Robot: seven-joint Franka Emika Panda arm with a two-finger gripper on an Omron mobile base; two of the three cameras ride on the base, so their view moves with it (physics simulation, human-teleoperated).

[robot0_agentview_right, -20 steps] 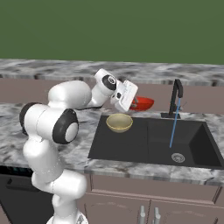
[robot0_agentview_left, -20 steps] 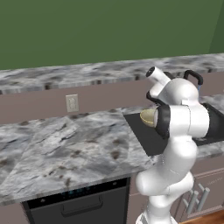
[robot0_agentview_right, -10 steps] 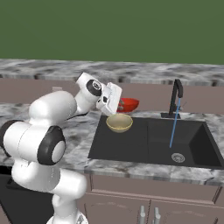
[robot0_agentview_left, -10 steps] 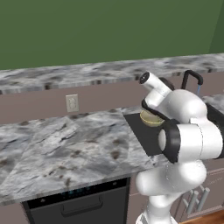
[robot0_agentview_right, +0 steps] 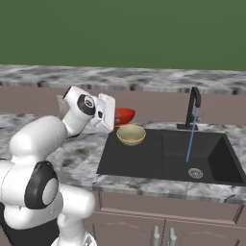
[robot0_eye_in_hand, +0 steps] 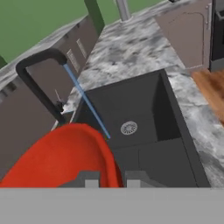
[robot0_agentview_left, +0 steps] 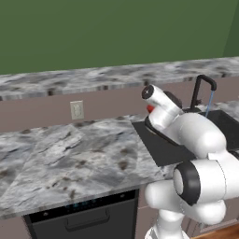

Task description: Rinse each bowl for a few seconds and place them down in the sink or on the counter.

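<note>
We found the gripper [robot0_eye_in_hand: 108, 178] pinching the rim of the red bowl [robot0_eye_in_hand: 65, 155], which sat at the lower left of the hand view. In the right base view the red bowl [robot0_agentview_right: 124, 115] hung left of centre, above the tabletop [robot0_agentview_right: 86, 153] edge just beside the sink [robot0_agentview_right: 144, 161]. The water stream [robot0_agentview_right: 191, 139] fell well to its right, under the faucet [robot0_agentview_right: 193, 106]. The tan bowl [robot0_agentview_right: 130, 134] rested in the sink's far-left corner, directly below the red one.

The robot's arm hides most of the red bowl [robot0_agentview_left: 150, 108] and part of the sink [robot0_agentview_left: 163, 147]. The bowl's near side is cut off in the hand view.
</note>
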